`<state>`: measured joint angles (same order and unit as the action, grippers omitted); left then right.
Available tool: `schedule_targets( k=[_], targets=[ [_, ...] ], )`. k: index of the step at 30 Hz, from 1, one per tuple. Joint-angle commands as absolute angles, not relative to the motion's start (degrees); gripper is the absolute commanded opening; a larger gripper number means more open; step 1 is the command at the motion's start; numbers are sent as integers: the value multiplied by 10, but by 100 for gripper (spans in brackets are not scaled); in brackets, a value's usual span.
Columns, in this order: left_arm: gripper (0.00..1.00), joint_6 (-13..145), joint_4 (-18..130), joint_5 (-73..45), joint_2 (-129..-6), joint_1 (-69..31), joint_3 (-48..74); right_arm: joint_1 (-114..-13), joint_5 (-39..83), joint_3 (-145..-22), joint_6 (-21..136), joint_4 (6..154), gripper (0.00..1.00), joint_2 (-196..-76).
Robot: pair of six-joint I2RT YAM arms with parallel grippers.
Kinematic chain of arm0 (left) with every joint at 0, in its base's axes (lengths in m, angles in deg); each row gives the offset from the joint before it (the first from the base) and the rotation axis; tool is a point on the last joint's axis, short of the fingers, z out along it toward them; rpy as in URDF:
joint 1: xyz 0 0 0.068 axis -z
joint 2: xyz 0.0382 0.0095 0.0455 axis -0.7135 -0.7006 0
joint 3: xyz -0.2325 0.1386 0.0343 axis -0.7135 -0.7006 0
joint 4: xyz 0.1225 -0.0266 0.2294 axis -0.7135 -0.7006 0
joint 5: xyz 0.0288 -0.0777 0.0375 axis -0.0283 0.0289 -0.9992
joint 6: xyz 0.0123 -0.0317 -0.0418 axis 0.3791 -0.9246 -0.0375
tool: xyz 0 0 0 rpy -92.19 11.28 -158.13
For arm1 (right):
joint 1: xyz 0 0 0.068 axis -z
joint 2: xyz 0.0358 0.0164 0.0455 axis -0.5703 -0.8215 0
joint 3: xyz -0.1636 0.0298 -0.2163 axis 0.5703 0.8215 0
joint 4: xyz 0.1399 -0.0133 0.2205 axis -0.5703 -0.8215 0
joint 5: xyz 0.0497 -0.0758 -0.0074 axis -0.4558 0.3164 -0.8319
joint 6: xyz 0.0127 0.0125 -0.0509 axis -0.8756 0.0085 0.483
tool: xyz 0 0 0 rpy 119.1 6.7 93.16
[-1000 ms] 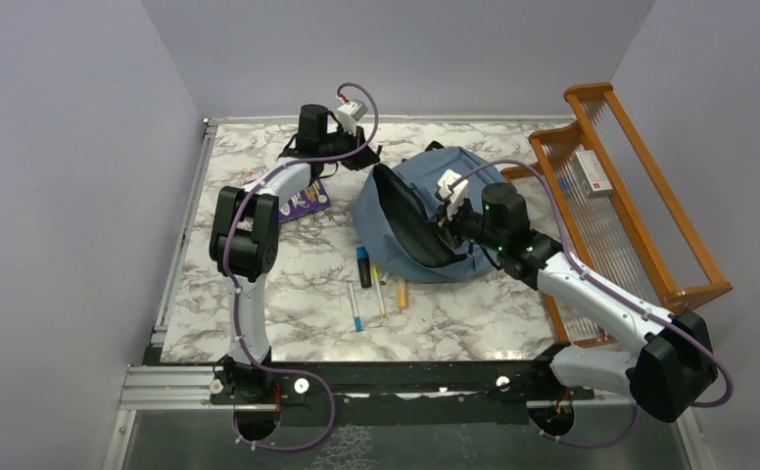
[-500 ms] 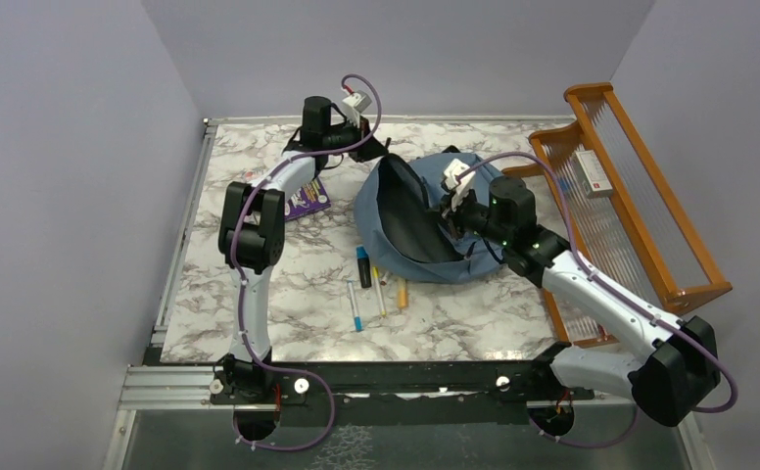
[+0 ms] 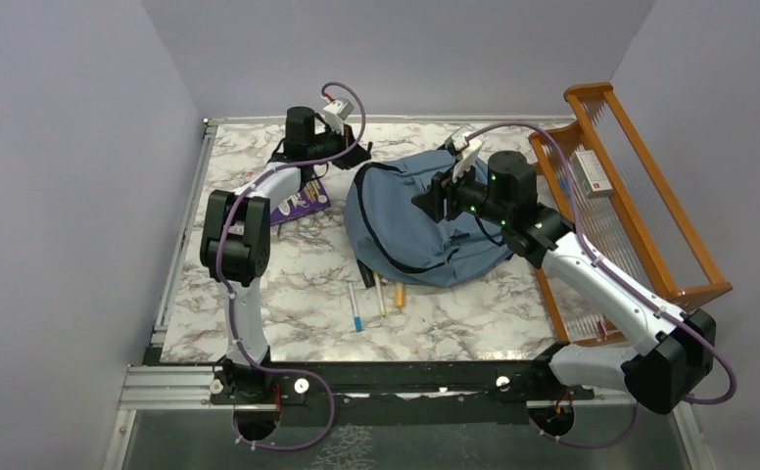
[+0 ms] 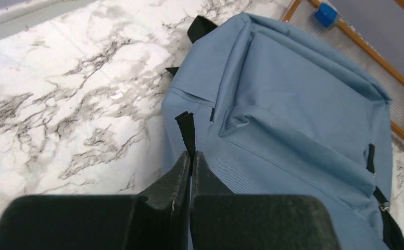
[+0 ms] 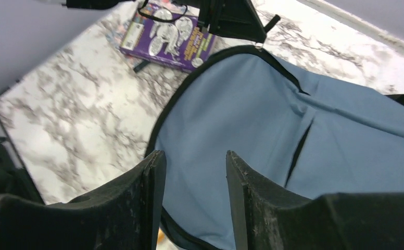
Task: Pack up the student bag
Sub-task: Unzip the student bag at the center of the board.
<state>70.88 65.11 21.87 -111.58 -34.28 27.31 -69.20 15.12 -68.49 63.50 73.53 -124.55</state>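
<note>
Fabric of the student bag is dusty blue, and the bag lies slumped on the marbled worktop with a broad panel facing up. A black zipper line curves around the edge of the bag on the left arm's side.

At the far corner of the bag on that same side, the left end effector has its fingers pressed fully together. In the left wrist view, a short black pull tab of the bag rises from between the fingertips, so it is pinching the bag by that tab.

The right end effector hangs over the upper middle of the bag. Its two fingers stand roughly half apart, with mostly blue fabric showing in the gap. It has hold of nothing, and I cannot tell whether the fingertips touch the fabric.

Just beyond the bag's zippered edge, beside the left end effector, lies a purple book. Against the near edge of the bag sit several pens, one of them with an orange body, along with a dark marker that is partly tucked under the fabric.

On the opposite side of the bag, close to its right edge, an orange wooden rack leans. A small white box rests on its slats.
</note>
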Motion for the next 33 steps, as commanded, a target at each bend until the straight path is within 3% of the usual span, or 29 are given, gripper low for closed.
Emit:
schedule_targets(
  k=[1, 13, 18, 28, 33],
  targets=[
    [0, 691, 687, 200, -1048, -344, 266, -696, 120, -730, 510, 723, 52, -1279],
    [0, 658, 631, 160, -998, -302, 263, -701, 134, -815, 382, 780, 71, -1440],
    [0, 659, 599, 143, -1003, -281, 279, -708, 135, -853, 381, 773, 75, -1486],
    [0, 651, 595, 138, -1009, -265, 294, -717, 199, -863, 395, 754, 75, -1557],
    [0, 643, 594, 141, -1013, -261, 298, -719, 210, -856, 397, 757, 65, -1577]
  ],
)
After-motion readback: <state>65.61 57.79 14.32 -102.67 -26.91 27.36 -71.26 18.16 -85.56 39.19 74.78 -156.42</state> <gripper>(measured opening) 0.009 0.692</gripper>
